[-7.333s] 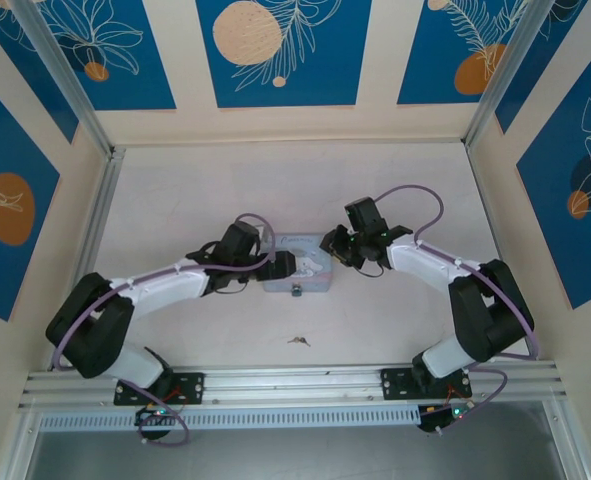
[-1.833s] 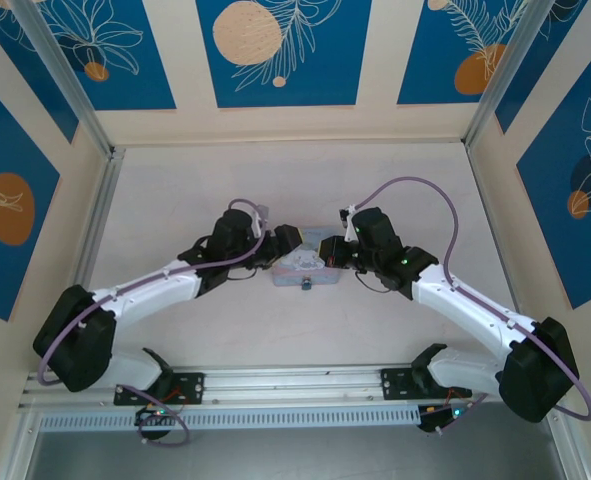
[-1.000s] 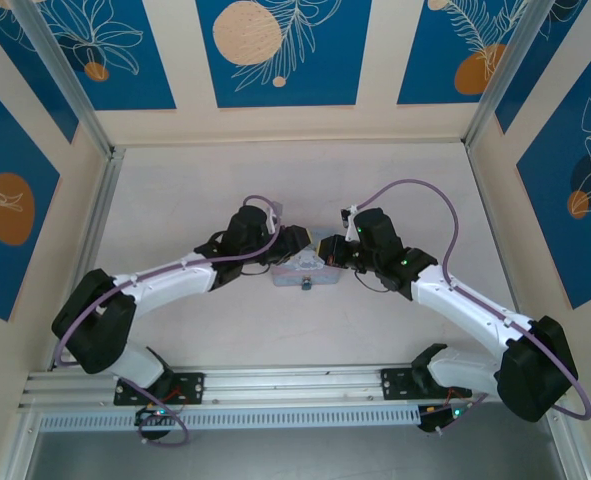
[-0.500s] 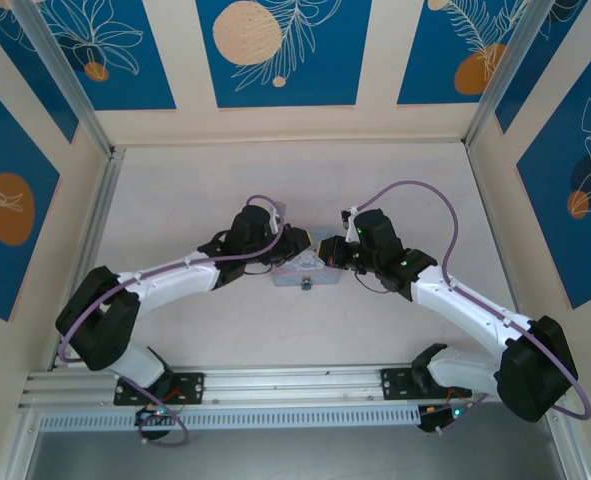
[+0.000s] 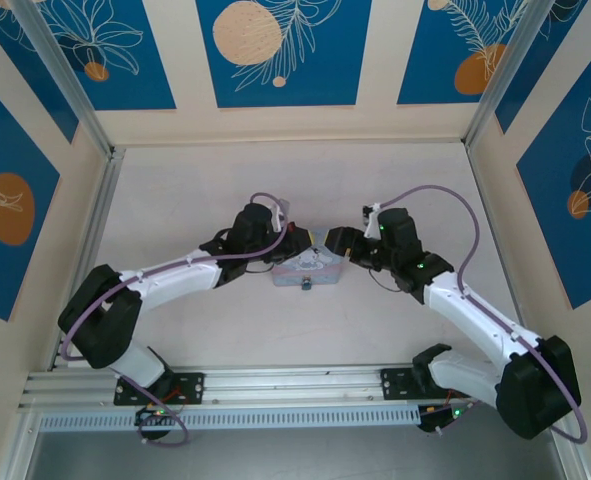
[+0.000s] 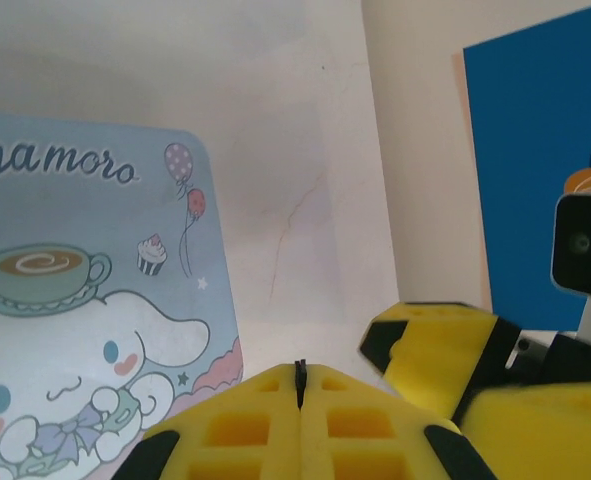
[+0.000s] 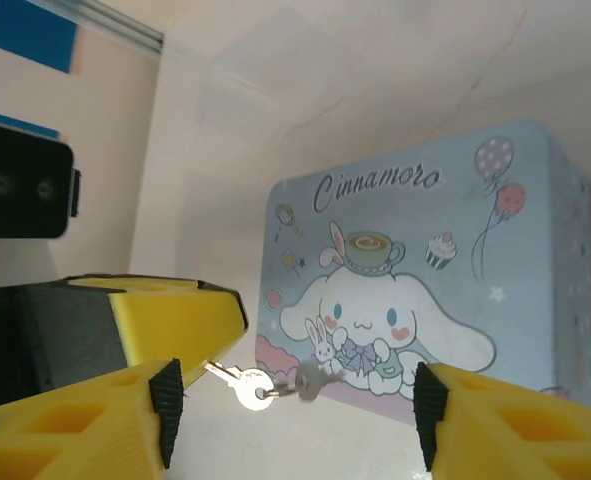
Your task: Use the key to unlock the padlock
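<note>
The key [image 7: 243, 386], small and silvery, a ring through its round bow, is held by its blade in the closed left pincer [image 6: 300, 390], low and centre in the right wrist view, while the padlock [image 5: 305, 284], tiny and dark, is seen mid-frame in the top view.

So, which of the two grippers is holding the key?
The left gripper: its yellow fingers are pressed shut on the key, which sticks out at its tip. The right gripper stands open, gripping nothing.

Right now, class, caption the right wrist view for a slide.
Open right gripper frames the key, pinched by left gripper, beside tin.
</note>
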`<state>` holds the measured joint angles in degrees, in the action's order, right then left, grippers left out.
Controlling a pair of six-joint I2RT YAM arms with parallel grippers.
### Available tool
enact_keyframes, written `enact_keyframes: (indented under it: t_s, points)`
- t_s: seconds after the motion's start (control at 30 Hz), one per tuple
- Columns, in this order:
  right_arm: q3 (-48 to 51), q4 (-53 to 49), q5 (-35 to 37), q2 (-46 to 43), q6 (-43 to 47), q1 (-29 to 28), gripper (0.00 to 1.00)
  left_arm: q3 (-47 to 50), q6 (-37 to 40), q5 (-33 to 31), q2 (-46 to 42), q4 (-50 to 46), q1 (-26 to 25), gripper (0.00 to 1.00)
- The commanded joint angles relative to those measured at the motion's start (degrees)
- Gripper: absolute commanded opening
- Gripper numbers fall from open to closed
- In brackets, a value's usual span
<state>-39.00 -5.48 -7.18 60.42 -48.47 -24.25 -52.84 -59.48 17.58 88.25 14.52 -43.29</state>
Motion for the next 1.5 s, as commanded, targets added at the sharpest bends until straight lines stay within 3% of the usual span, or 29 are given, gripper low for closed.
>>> enact_keyframes:
  t_s: [0.0, 0.17, 0.33, 0.6, 1.47]
  points:
    - [2.1, 7.1, -9.8, -1.6, -2.6, 3.8, 0.65, -2.7, 7.5, 0.9, -1.5, 1.9, 0.4, 0.00]
    - [3.8, 18.0, -19.6, 0.4, -5.7, 7.9, 0.66, -2.9, 9.4, 2.9, -1.1, 8.5, 1.1, 0.00]
    - [2.7, 23.1, -23.6, 2.5, -5.9, 8.8, 0.63, -4.2, 9.0, 4.8, 0.7, 13.4, 1.3, 0.00]
    - [2.8, 27.4, -25.0, 5.1, -7.0, 9.3, 0.56, -4.5, 3.9, 5.0, 3.0, 20.6, 1.3, 0.00]
    - [7.2, 32.3, -26.3, 5.8, -8.2, 9.8, 0.23, -5.6, -0.5, 4.4, 6.5, 24.2, 1.3, 0.00]
